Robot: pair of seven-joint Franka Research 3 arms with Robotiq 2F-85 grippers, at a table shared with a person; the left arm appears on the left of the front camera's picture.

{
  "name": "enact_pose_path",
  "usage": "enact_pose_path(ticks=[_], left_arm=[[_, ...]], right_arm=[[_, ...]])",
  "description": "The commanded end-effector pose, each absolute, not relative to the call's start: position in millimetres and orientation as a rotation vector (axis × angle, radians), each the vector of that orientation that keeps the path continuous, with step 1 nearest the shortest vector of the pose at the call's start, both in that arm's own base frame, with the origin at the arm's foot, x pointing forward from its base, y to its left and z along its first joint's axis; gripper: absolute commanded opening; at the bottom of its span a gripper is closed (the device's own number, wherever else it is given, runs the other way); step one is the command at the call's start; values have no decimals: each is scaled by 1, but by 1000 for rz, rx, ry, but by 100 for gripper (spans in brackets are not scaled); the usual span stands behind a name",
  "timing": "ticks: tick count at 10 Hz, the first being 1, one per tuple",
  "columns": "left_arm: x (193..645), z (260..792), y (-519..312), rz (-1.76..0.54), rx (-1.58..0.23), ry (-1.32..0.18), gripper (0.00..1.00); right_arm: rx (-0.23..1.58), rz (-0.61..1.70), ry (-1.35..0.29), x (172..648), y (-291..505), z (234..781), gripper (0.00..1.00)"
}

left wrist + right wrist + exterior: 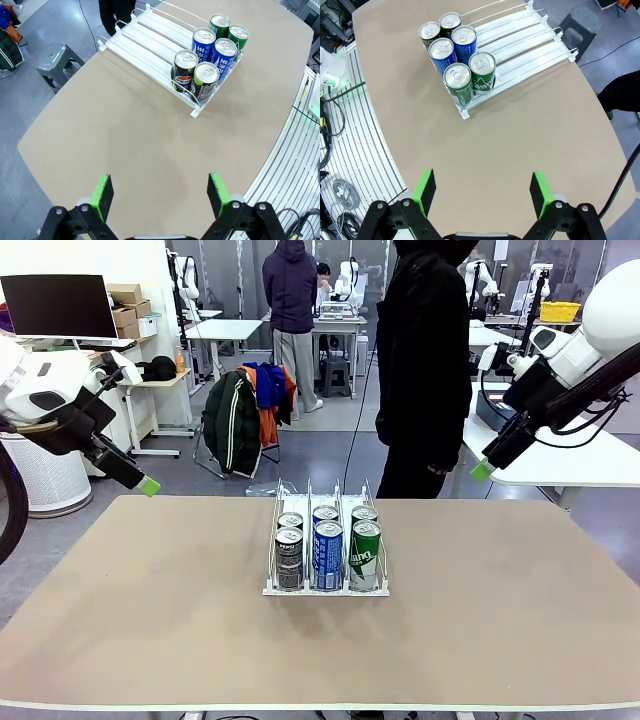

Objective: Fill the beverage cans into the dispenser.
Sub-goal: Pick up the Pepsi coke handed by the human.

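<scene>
1. My left gripper point(160, 192) hangs high over the left part of the table point(150, 620). Its fingers are spread wide with nothing between them. I judge it is parked up there to keep clear of the rack.
2. The dispenser point(326, 591) sits well below and ahead of that gripper, off to its right, roughly midway between my two grippers. Its low lip faces me, which I take to be the stop that the cans rest against.
3. Six cans point(327, 552) stand upright in it, two per lane, crowded at the lip end with their silver tops up.
4. The black pair point(289, 558) fills the lane nearest the left gripper, the blue pair point(327, 540) the middle lane, and the green pair point(365, 552) the lane nearest the right gripper.
5. Behind each pair the lane runs bare to the far end, so I judge there is room for more.
6. My right gripper point(482, 192) hovers high as well, with its fingers apart and empty. The dispenser lies below and ahead of it, to its left.
7. A person point(425, 360) stands past the far edge.
</scene>
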State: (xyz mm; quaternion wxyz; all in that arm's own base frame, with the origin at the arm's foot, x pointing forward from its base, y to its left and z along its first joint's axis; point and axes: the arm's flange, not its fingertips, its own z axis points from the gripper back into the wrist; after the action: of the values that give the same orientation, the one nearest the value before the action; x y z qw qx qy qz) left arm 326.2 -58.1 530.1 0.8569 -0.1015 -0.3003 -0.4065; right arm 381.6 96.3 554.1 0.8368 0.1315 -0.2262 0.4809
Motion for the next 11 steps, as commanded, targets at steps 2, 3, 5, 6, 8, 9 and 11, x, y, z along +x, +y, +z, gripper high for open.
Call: enact_pose_path(ticks=[2,3,5,6,8,9,11], left_arm=[[326,530,-58,-853,-214,-631,100],[326,530,-58,-854,-213,-631,100],[332,581,-57,-805,-85,-640,100],[340,597,-54,-712,-75,-658,100],[341,635,-41,-705,-116,-714,100],[336,653,-37,-692,-102,-758,100],[325,683,-33,-685,-82,-842,100]], right_arm=[[287,1027,-481,382,94,554,100],[278,1018,-479,382,96,554,100],[280,1071,-537,394,89,590,100],[269,1061,-565,398,84,607,100],[319,1079,-622,403,70,646,100],[325,1071,-652,404,64,665,100],[320,1036,-706,406,51,699,100]])
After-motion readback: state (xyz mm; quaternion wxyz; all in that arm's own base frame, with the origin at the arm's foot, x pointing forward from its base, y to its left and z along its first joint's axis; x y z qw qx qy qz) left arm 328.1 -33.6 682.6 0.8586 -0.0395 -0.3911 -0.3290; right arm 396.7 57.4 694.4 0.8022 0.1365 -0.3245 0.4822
